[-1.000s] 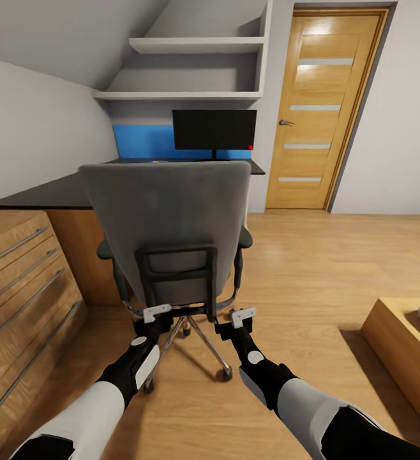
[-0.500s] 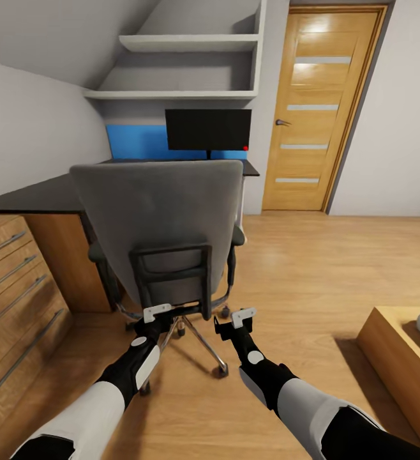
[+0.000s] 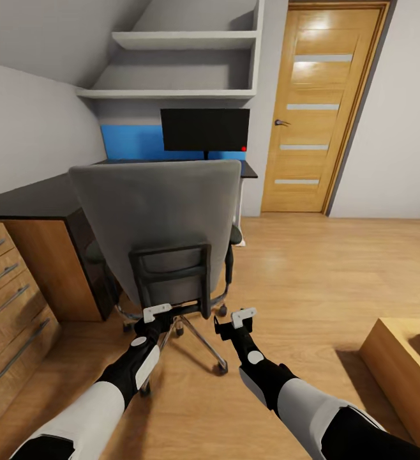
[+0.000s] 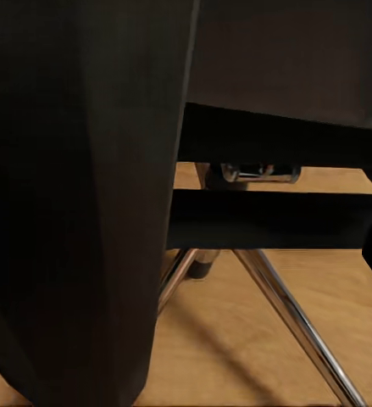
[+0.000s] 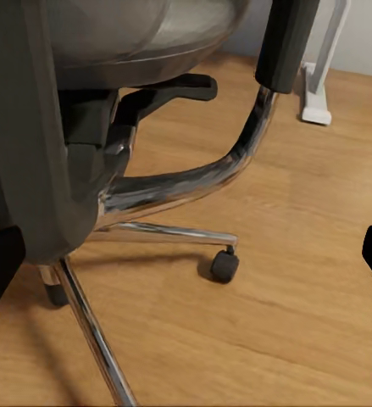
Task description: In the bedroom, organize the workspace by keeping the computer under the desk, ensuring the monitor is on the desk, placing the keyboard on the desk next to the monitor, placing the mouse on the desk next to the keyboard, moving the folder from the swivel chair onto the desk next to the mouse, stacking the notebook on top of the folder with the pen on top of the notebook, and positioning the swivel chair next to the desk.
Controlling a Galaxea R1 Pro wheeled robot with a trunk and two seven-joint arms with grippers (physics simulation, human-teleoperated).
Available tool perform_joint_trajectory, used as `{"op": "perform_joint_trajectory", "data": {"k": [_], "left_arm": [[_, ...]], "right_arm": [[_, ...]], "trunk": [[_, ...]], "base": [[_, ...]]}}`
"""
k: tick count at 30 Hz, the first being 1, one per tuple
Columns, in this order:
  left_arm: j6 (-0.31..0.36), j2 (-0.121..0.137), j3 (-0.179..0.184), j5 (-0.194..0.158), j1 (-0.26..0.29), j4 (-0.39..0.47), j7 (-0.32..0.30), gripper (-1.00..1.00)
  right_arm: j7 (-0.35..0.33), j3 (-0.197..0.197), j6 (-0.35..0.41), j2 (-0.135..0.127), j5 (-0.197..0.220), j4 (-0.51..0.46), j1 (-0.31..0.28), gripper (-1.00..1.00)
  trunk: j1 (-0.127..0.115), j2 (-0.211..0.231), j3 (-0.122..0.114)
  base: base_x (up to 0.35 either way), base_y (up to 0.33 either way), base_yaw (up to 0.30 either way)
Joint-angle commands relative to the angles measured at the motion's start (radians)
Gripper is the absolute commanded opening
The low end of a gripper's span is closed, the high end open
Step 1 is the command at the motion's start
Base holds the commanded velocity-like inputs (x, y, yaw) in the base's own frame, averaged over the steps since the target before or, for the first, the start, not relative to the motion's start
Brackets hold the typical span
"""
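Note:
The swivel chair (image 3: 159, 217) stands with its grey back to me, right in front of the black-topped desk (image 3: 31, 198). On the desk behind it stands the monitor (image 3: 205, 130). My left gripper (image 3: 157, 313) is at the foot of the chair's black back frame, apparently open, with dark chair parts and a chrome leg (image 4: 296, 322) close in front. My right gripper (image 3: 243, 316) is open, just right of the chair's base (image 5: 177, 182) and touching nothing. The chair back hides the seat. The keyboard, mouse, folder, notebook, pen and computer are out of view.
A light-wood drawer cabinet (image 3: 12, 281) stands at the left, against the desk. A low wooden piece (image 3: 401, 364) is at the right. A wooden door (image 3: 318, 108) is closed beyond the desk. A white desk leg (image 5: 321, 76) stands past the chair.
The whole view has advanced toward the desk, and the cabinet has slid off to the left. The chair has kept its place just ahead of both grippers and now stands closer to the desk.

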State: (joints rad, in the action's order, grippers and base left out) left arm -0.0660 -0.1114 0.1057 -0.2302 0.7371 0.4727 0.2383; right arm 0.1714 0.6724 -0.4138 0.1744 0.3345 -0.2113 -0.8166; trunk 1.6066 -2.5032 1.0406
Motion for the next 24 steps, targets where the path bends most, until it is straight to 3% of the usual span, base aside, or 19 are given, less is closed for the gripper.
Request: {"op": "perform_joint_trajectory", "data": {"k": [1, 24], "left_arm": [[-0.005, 0.001, 0.008, -0.011, 0.001, -0.001, 0.007, 1.00], [-0.003, -0.001, 0.008, -0.011, 0.001, 0.000, 0.009, 1.00]], "right_arm": [[0.005, 0.009, -0.003, 0.000, 0.008, 0.001, -0.001, 1.00], [0.004, 0.017, -0.003, 0.000, 0.008, 0.003, 0.012, 1.00]], "trunk": [[0.000, 0.000, 0.001], [0.000, 0.000, 0.001]], "base": [[0.208, 0.167, 0.000], [0.163, 0.175, 0.000]]}}
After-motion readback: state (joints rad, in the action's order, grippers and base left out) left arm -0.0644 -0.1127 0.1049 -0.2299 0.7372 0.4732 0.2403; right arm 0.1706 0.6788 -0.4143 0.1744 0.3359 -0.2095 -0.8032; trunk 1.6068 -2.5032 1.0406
